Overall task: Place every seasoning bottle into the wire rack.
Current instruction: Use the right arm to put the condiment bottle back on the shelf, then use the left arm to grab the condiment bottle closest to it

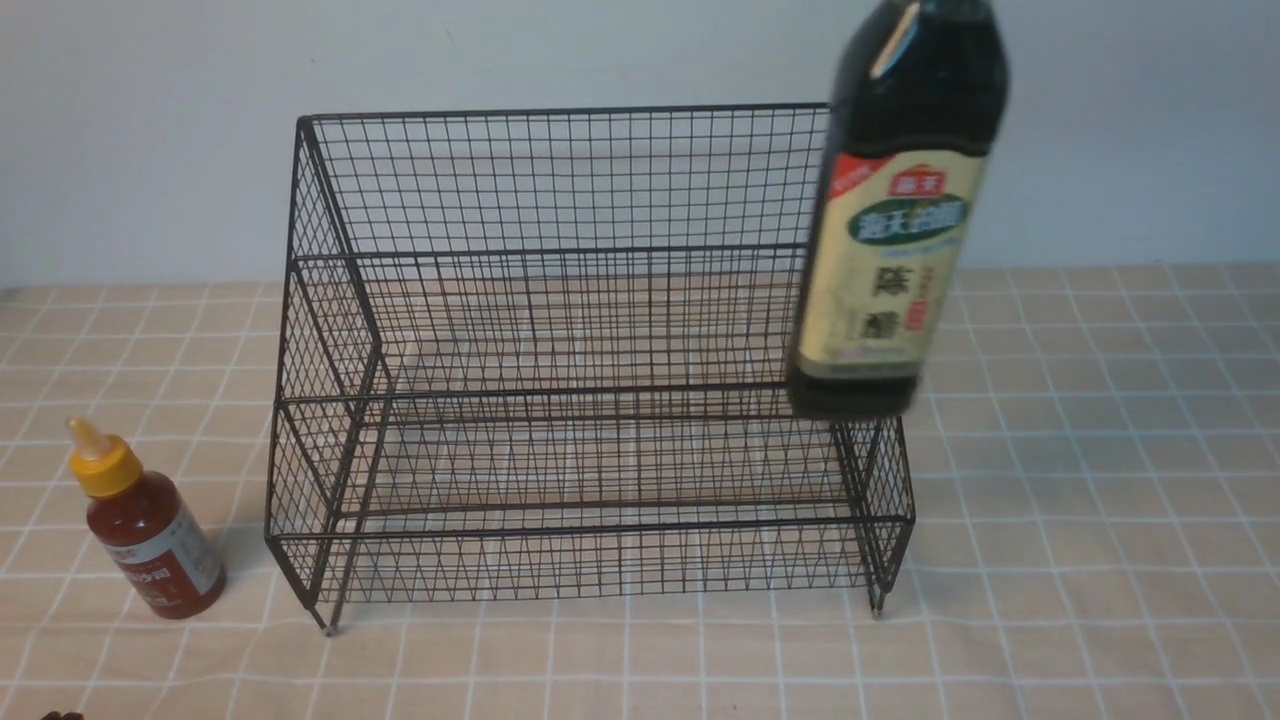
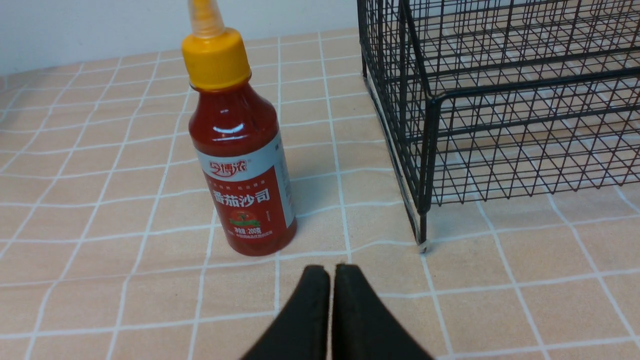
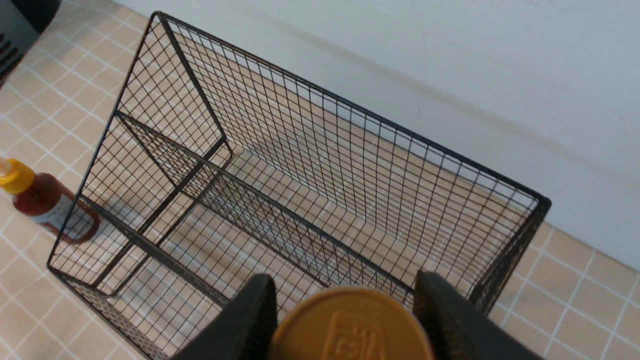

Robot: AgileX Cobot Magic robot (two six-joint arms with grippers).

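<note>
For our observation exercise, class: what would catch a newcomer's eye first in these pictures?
The tall dark bottle hangs in mid-air over the right end of the black wire rack, gripped at its gold cap by the right gripper. Left of the rack, a small red sauce bottle stands on the checked cloth.

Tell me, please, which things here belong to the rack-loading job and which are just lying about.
Job: dark vinegar bottle, held by its gold cap in the right gripper; tomato-sauce squeeze bottle; black wire rack; left gripper, shut and empty.
Lying about: checked tablecloth; cropped dark object in the right wrist view, unidentifiable.
</note>
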